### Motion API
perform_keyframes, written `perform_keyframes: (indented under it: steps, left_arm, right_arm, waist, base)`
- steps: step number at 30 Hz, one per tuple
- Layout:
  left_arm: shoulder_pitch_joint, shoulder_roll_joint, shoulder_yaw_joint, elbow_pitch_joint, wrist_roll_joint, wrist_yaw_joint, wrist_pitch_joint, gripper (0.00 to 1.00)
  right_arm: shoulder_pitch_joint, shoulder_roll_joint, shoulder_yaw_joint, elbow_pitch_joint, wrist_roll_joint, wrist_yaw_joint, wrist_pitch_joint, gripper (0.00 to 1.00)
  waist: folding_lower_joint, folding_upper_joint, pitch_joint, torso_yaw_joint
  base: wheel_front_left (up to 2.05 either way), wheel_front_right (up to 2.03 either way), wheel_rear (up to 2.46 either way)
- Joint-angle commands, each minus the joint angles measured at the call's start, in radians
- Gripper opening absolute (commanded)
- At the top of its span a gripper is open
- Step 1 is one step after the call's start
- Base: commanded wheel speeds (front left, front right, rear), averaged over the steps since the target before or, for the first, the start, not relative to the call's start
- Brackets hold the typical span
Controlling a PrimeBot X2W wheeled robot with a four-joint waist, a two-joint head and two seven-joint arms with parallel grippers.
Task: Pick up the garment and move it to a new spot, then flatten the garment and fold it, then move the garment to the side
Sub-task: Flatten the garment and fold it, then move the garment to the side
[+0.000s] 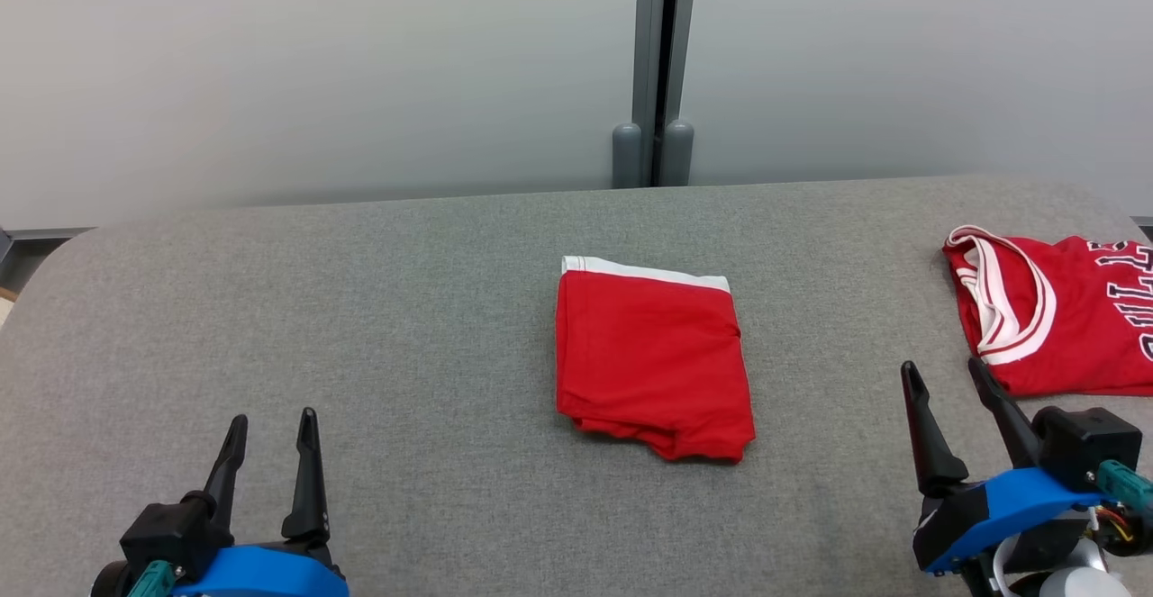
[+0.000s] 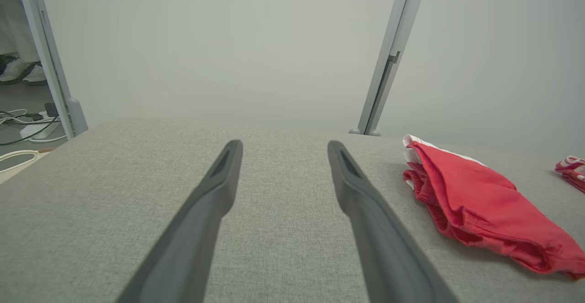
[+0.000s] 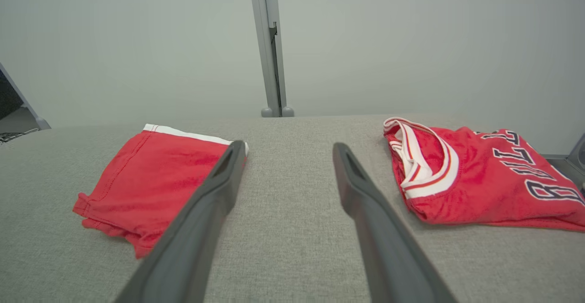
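Garment (image 1: 653, 363), red and folded into a compact rectangle with a white band (image 1: 644, 271) along its far edge, lay flat near the centre of the grey fabric table (image 1: 360, 309). Neither gripper touched it.

Left gripper (image 1: 273, 419) stood at the 7 o'clock corner of the head view, its two dark fingers spread apart and holding nothing. The garment lay between 2 and 3 o'clock from it, well apart. In the left wrist view the same fingers (image 2: 219, 188) stood wide above bare table, and the garment (image 2: 480, 202) sat at 3 o'clock, clear of them.

Right gripper (image 1: 944, 367) stood at the 4 o'clock side of the head view, likewise spread and empty. The garment lay at 9 o'clock from it, apart. In the right wrist view the garment (image 3: 151, 179) appeared at 9 o'clock, its near corner overlapped in that view by one finger (image 3: 215, 193); contact could not be told from that view.

A second red piece, a jersey (image 1: 1054, 309) with white trim and dark lettering, lay at 1 o'clock just beyond the right gripper. A grey post (image 1: 653, 66) rose at 12 o'clock behind the table.
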Motion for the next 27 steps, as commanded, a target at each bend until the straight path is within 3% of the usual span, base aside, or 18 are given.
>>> perform_keyframes:
  steps: [1, 27]
  left_arm:
    - [0.011, 0.001, 0.0, -0.001, 0.0, 0.005, -0.001, 1.0]
    - [-0.019, 0.017, -0.023, 0.015, -0.002, 0.006, -0.006, 1.0]
  right_arm:
    - [-0.017, -0.007, 0.002, 0.01, -0.003, 0.001, -0.006, 1.0]
    - [-0.003, 0.013, 0.02, 0.06, 0.036, 0.001, 0.004, 1.0]
  waist:
    - [0.0, 0.0, -0.003, 0.0]
    - [0.0, 0.0, -0.008, 0.01]
  base:
    - [0.0, 0.0, 0.0]
    - [0.0, 0.0, 0.0]
